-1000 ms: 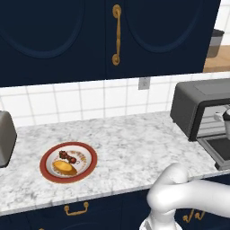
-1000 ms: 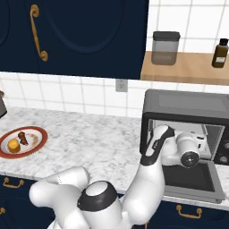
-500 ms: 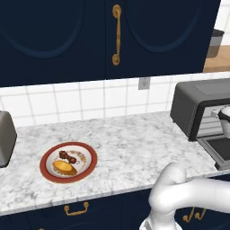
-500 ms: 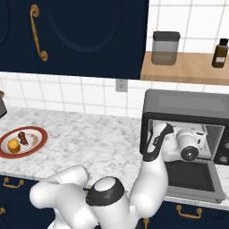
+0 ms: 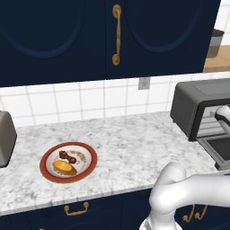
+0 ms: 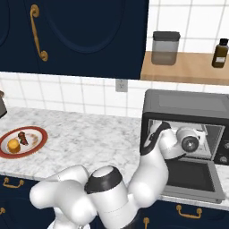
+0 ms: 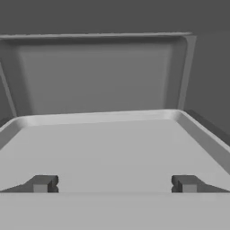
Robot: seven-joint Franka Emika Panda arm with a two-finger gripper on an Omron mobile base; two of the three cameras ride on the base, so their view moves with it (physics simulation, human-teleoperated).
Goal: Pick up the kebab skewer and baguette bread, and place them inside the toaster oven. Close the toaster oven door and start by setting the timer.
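The toaster oven [image 6: 188, 105] stands at the counter's right end, also in the left base view [image 5: 197, 105]. The toaster oven door [image 6: 190, 179] hangs open, folded down flat. My gripper [image 7: 114, 184] is open at the oven's mouth, facing a grey tray [image 7: 108, 143] inside, with nothing between its fingertips [image 7: 42, 184]. In the right base view the hand [image 6: 190, 141] is level with the rack. Far to the left, a red-rimmed plate [image 5: 46, 171] holds the kebab skewer [image 5: 68, 156] and the baguette bread [image 5: 64, 167], which also show in the right base view [image 6: 22, 137] [image 6: 14, 145].
A silver pop-up toaster [image 5: 4, 139] stands at the counter's left end. On a wooden shelf [image 6: 188, 71] above the oven are a glass jar [image 6: 165, 48] and a dark bottle [image 6: 220, 53]. Marble counter [image 5: 130, 143] lies between the plate and the oven.
The hand has risen slightly at the oven's mouth and stays open. The plate, skewer and bread have not moved.
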